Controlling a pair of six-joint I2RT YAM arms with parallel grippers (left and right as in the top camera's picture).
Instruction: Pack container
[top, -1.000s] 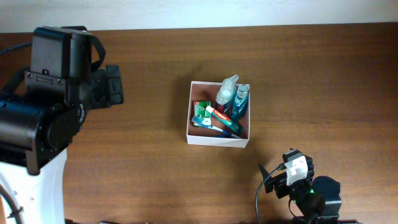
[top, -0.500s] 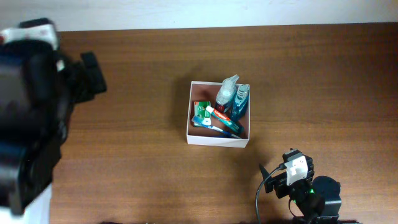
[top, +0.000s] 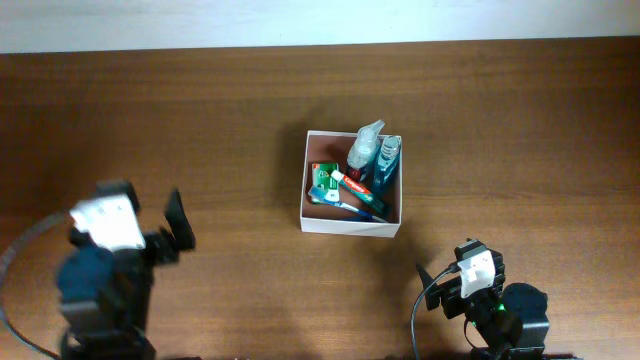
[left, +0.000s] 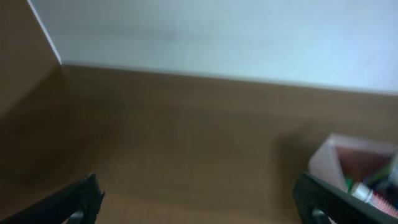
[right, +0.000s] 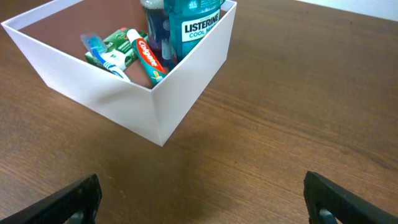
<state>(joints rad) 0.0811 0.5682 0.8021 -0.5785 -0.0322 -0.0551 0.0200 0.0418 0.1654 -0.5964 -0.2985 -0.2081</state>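
The container (top: 349, 228), a white-walled box with a pinkish-brown inside, stands at the table's middle. In it are a blue mouthwash bottle (top: 386, 166), a clear bottle (top: 365, 145), a red-and-white toothpaste tube (top: 354, 185), a green carton (top: 322, 180) and a toothbrush (top: 345, 206). My left gripper (top: 176, 226) is open and empty at the lower left, well apart from the box; the left wrist view (left: 199, 200) is blurred and shows the container (left: 323, 159) at the right edge. My right gripper (top: 436, 283) is open and empty at the lower right, facing the container (right: 186, 81).
The brown wooden table (top: 230, 120) runs to a pale wall at the back (left: 217, 31). In the right wrist view the mouthwash (right: 193, 23), toothpaste (right: 147, 57) and carton (right: 118, 42) fill the box's near corner.
My left arm has swung from the upper left of the table down to the lower left. The right arm and the container have not moved.
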